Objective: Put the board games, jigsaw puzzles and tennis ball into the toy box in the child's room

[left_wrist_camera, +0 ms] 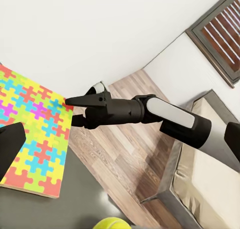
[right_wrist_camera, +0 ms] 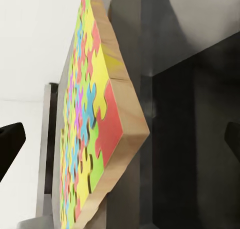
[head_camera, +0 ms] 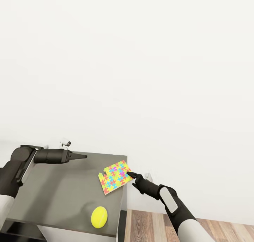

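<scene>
Puzzle: thin square jigsaw puzzle board of yellow, pink, blue and green pieces (head_camera: 114,177) lies flat at the far right corner of the dark grey surface (head_camera: 63,189), one edge overhanging the surface's side.
Ball: yellow-green tennis ball (head_camera: 99,217) rests on the same surface, near its front edge, well apart from the puzzle.
Right hand: black right hand (head_camera: 129,174) sits at the puzzle's overhanging edge; right wrist view shows fingers spread wide either side of the board's corner, nothing gripped.
Left hand: black left hand (head_camera: 82,157) hovers over the surface's far edge; open.
Bed: beige mattress in grey frame (left_wrist_camera: 210,159) across the wood-plank floor (left_wrist_camera: 125,154).
Progress: well along, by my reading; puzzle and ball both lie loose on the surface, so at least these two remain to be put away.
</scene>
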Robot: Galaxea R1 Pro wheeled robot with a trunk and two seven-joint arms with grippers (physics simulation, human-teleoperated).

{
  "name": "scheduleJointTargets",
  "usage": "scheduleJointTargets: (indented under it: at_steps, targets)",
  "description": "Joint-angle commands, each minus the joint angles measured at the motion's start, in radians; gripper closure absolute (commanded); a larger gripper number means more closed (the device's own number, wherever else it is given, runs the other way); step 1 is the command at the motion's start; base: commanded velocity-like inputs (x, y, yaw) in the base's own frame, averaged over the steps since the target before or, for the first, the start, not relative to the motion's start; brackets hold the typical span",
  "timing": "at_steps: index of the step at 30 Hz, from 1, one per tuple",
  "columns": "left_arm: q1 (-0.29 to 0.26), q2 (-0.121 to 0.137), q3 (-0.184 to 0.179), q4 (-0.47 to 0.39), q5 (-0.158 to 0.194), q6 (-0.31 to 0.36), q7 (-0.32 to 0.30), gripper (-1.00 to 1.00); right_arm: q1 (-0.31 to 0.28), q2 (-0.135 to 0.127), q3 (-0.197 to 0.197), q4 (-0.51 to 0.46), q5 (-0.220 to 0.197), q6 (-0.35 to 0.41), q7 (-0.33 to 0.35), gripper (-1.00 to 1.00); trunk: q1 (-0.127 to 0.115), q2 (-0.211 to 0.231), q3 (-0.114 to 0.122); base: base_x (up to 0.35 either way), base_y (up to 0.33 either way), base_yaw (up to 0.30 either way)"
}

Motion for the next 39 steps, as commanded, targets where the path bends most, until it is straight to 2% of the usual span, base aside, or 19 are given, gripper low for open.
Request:
scheduleJointTargets:
  at_steps: [1, 20, 21, 28, 36, 39]
  targets:
    - [0.000, 0.000, 0.000, 0.000, 0.000, 0.011, -0.004, -1.00, -0.001, 0.001, -0.006, 0.000, -0.002, 0.008, 0.001, -1.00, 0.000, -0.001, -0.001, 0.001, 0.003, 0.000]
    - [0.000, 0.001, 0.001, 0.000, 0.000, 0.011, -0.004, -1.00, -0.001, 0.001, -0.006, 0.000, -0.002, 0.008, 0.001, -1.00, 0.000, -0.001, -0.001, 0.000, 0.006, 0.000]
    - [0.000, 0.001, 0.003, 0.000, 0.001, 0.011, -0.004, -1.00, -0.001, 0.001, -0.006, 0.000, -0.002, 0.008, 0.001, 1.00, 0.000, -0.001, -0.001, 0.000, 0.000, 0.000]
    - [0.000, 0.001, 0.031, 0.000, 0.003, 0.011, -0.004, -1.00, -0.001, 0.001, -0.006, 0.000, -0.002, 0.008, 0.002, 1.00, -0.023, 0.041, 0.018, 0.000, 0.000, 0.000]
    - [0.000, 0.001, 0.034, 0.000, 0.003, 0.011, -0.004, -1.00, -0.001, 0.001, -0.006, 0.000, -0.002, 0.007, 0.002, 1.00, -0.027, 0.048, 0.021, 0.000, 0.000, 0.000]
    - [0.000, 0.001, 0.034, 0.000, 0.003, 0.011, -0.004, -1.00, -0.001, 0.001, -0.005, 0.000, -0.002, 0.007, 0.003, 1.00, -0.038, 0.069, 0.030, 0.000, 0.000, 0.000]
